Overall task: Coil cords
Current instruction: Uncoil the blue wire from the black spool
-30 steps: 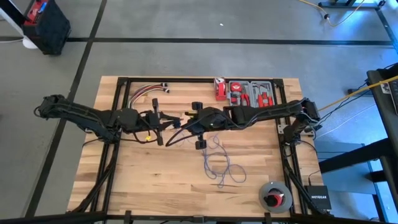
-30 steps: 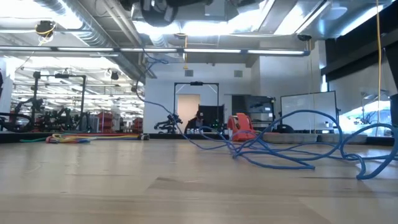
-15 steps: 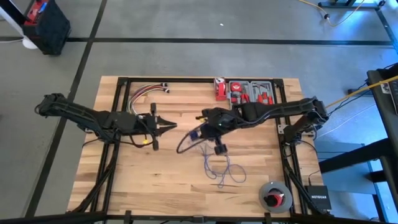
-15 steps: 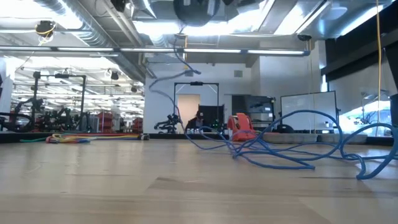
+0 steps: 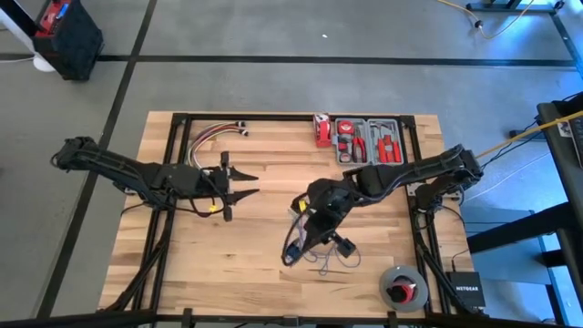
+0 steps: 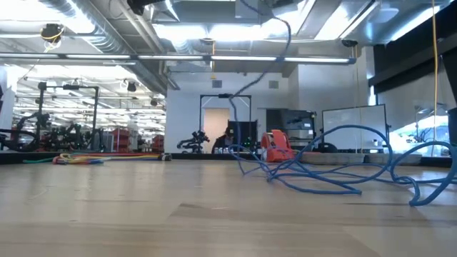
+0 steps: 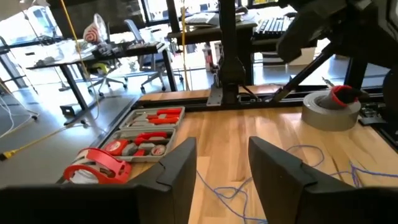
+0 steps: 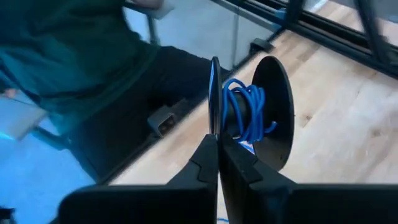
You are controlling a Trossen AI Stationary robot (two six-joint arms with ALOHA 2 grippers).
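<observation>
A: Which step of the coiling is in hand?

B: Winding. The right pincer [image 8: 217, 146] is clenched on the thin flange of a black spool [image 8: 273, 112] that carries several turns of the cord [image 8: 244, 115]. In the high view this pincer [image 5: 310, 232] sits below the bench [image 5: 182, 264] centre, toward 5 o'clock.

A: Where is the rest of the cord?

B: A loose tangle [image 5: 330, 260] lies on the bench just beside that pincer, on its 4 o'clock side. In the low view a strand [image 6: 275, 50] rises from the heap [image 6: 321, 168] to the arm overhead, so most of the length appears unwound.

A: State of the left pincer?

B: Released, with its fingers [image 7: 177, 174] spread and nothing between them. It [image 5: 241, 182] hangs well apart from the cord, toward 9 o'clock of centre.

A: What does the next move call for?

B: Probably the right pincer must bring the spool back to the left pincer, which stays near its place and grips the spool. The wire is very thin; a grasp set too high would likely miss it.
</observation>
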